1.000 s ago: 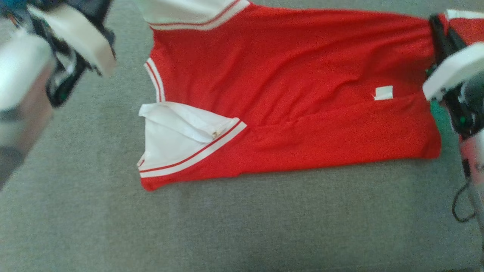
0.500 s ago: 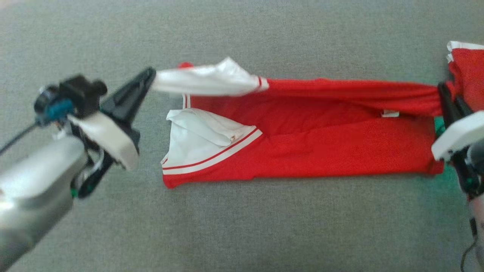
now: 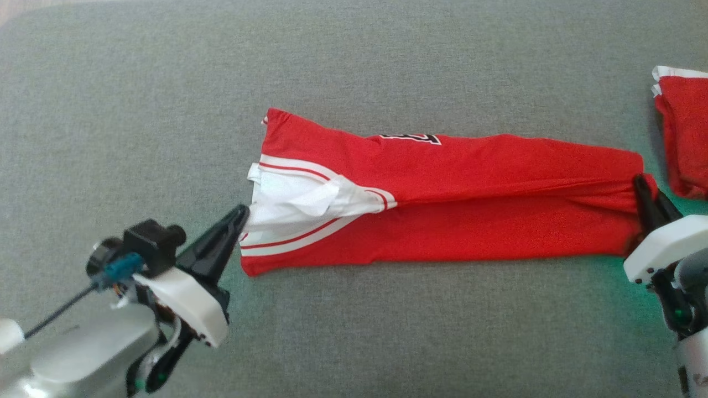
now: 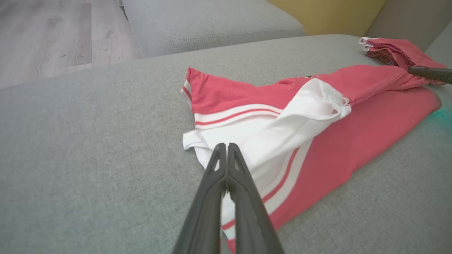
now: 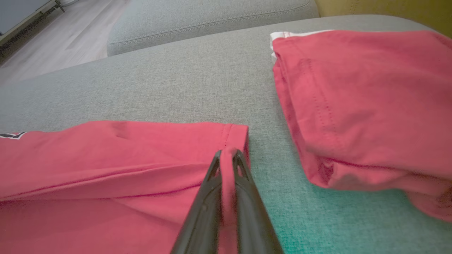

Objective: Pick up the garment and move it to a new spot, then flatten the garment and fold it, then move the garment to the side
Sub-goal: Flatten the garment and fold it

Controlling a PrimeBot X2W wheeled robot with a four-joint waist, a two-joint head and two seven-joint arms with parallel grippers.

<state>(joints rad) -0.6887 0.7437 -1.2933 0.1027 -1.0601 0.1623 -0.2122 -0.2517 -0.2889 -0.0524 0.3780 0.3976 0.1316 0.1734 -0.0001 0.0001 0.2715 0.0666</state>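
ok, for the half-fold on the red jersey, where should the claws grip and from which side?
Likely the hem corners, from the robot's right: the jersey lies as a long strip, its hem edge straight and thin, its sleeve end bunched. Right claw is shut on that edge, left claw on the sleeve end.

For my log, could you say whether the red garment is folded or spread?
Folded lengthwise: the garment lies as a narrow strip, one layer doubled over another.
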